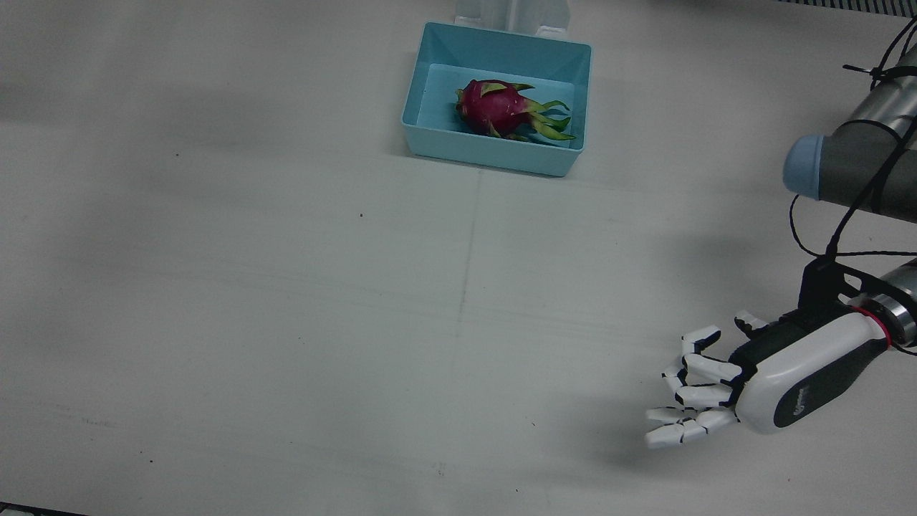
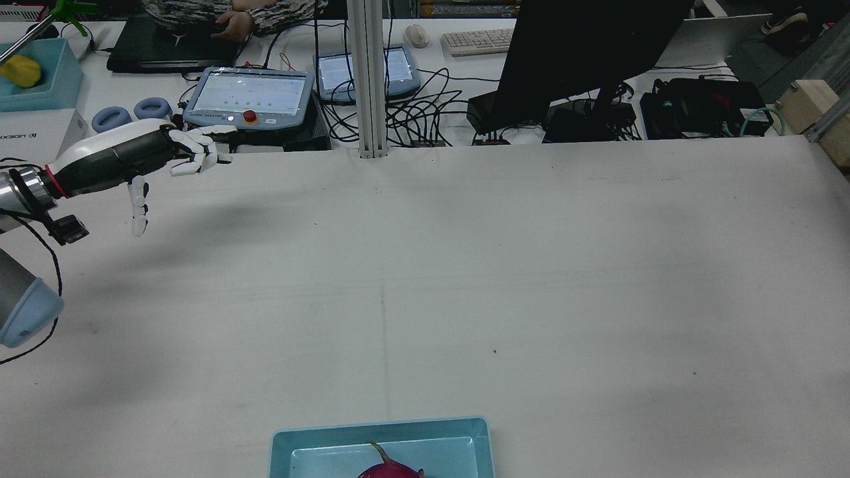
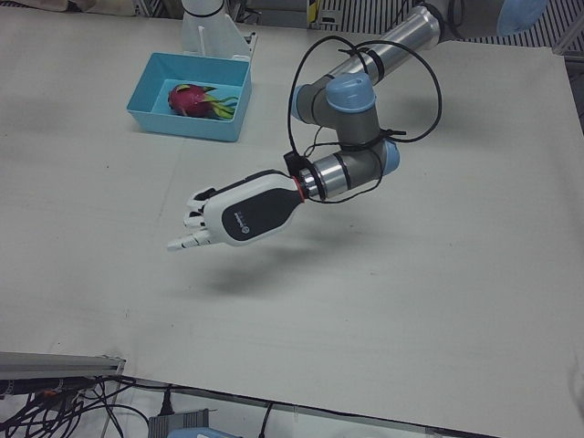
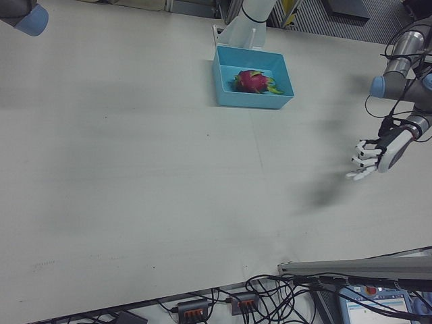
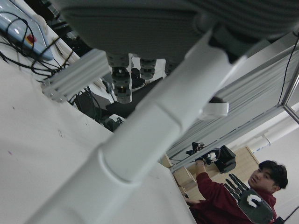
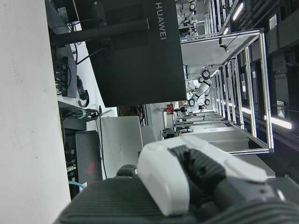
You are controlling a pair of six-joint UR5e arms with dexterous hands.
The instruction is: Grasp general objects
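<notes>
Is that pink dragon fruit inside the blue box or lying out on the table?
Inside. The dragon fruit lies on the floor of the blue box, walls all around it.

A robotics lab: teach pendant (image 2: 249, 99), monitor (image 2: 584, 53), tangled cables (image 2: 425, 113).

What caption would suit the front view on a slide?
Robot's left hand hovers open over the white table, far from a dragon fruit lying in a light blue bin.
</notes>
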